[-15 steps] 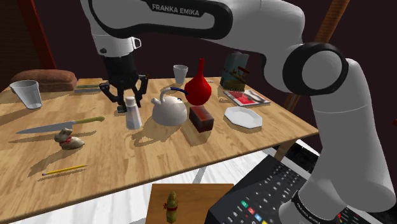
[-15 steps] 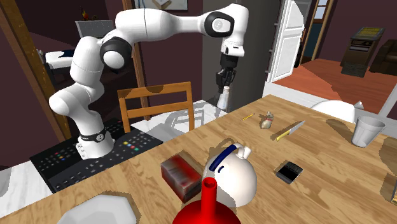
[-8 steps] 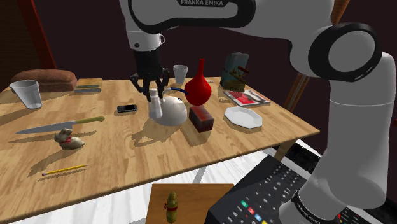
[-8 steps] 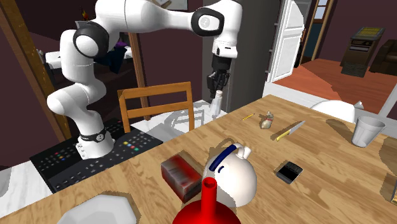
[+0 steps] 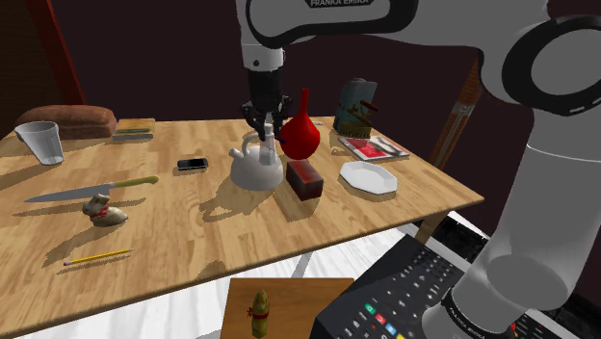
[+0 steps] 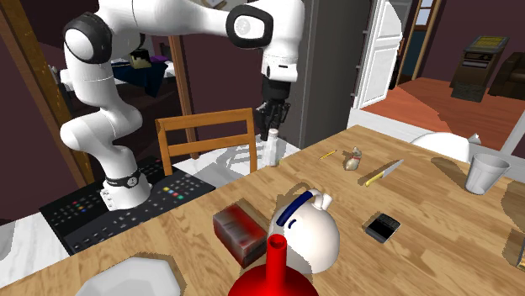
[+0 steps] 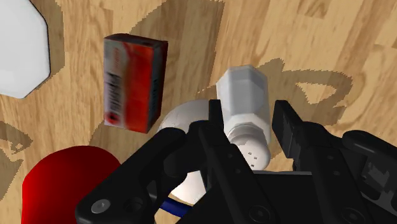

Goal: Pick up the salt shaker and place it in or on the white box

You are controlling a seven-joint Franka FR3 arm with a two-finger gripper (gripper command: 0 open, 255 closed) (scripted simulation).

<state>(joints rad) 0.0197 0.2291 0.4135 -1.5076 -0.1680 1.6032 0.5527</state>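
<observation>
One wooden table (image 5: 193, 207) carries everything. Left of the white kettle (image 5: 256, 169) lie a knife (image 5: 91, 190) and a small black phone (image 5: 192, 164). Just above the kettle hangs the gripper (image 7: 249, 113), its fingers closed partway and clasping the salt shaker (image 7: 242, 92), which is clear of the table. Right of the kettle stand a red vase (image 5: 300, 135), a red-and-grey carton (image 5: 304, 179) and, farther right, the white box (image 5: 368, 177), seemingly shallow.
</observation>
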